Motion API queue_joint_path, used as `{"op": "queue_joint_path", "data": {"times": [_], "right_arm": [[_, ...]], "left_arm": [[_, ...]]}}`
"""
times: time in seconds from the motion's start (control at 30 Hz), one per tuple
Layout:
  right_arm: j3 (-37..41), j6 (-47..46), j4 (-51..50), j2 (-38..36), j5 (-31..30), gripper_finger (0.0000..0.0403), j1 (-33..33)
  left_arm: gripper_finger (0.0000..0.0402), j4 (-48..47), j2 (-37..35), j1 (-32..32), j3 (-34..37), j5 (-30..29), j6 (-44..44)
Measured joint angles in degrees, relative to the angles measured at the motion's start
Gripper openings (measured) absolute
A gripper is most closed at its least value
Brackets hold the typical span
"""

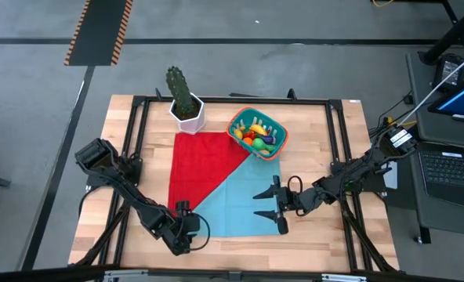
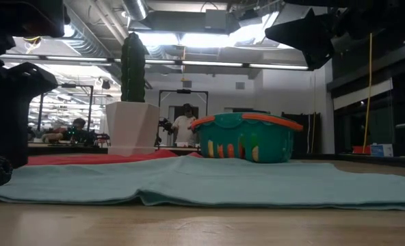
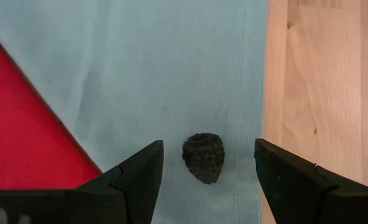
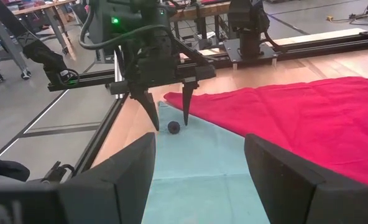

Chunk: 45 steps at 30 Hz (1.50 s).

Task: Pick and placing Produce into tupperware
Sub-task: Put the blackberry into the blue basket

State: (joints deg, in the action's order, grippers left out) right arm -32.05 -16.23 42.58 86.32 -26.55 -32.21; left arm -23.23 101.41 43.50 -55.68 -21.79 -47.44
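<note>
Down at the near edge of the bench (image 1: 232, 239), the left arm's fingers (image 3: 206, 171) stand wide apart and hold nothing. Between them, in the gap and touching neither one, lies a small dark bumpy berry (image 3: 204, 157). It rests on the pale blue cloth (image 3: 171, 74), just beside that cloth's edge where bare wood begins. The red cloth (image 3: 22, 124) lies off to one side of the fingers, its slanted border running close past one fingertip.

From the right wrist view, the same pair of pointed left fingers (image 4: 169, 115) hangs tips-down over the blue cloth, the berry (image 4: 173, 127) sitting on the cloth between and just below the tips.

The right arm's fingers (image 1: 277, 207) are also spread wide and empty, hovering over the blue cloth well apart from the berry, pointing toward the left arm.

The teal tub (image 1: 256, 133) with the orange rim sits at the far corner of the cloths, well away from both sets of fingers. Inside it lies a heap of small toy fruit (image 1: 258, 134) in yellow, orange, red and green. A cactus (image 1: 180, 90) in a white pot (image 1: 189, 116) stands near the tub, at the far edge of the red cloth.

In the low view, two people show in the room far behind the bench.
</note>
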Motion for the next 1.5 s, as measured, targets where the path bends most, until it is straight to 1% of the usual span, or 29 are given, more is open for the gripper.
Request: {"op": "queue_joint_path", "data": {"times": [0.23,0.67,0.77,0.87,1.17,1.5], "right_arm": [[0.0,0.0,-0.2,0.0,0.0,0.0248,0.0],[0.0,0.0,-0.3,0.0,0.0,0.0248,0.0],[0.0,0.0,-0.3,0.0,0.0,0.0248,0.0],[0.0,0.0,-0.3,0.0,0.0,0.0248,0.0],[0.0,-0.1,-0.5,0.0,0.0,0.0248,0.0],[0.0,-0.1,-0.8,0.0,0.0,0.0248,0.0]], "left_arm": [[0.0234,-0.3,0.0,-0.1,0.0,0.1,0.0],[0.0182,-0.2,0.3,-0.1,0.0,0.1,-0.1],[0.0175,-0.2,0.9,-0.3,0.0,1.4,-0.5],[0.0171,0.0,1.1,-1.0,0.0,3.1,-0.5],[0.0175,-0.1,1.1,-1.9,0.0,3.3,0.0],[0.0165,-0.1,0.9,-1.9,0.0,4.8,-0.3]]}}
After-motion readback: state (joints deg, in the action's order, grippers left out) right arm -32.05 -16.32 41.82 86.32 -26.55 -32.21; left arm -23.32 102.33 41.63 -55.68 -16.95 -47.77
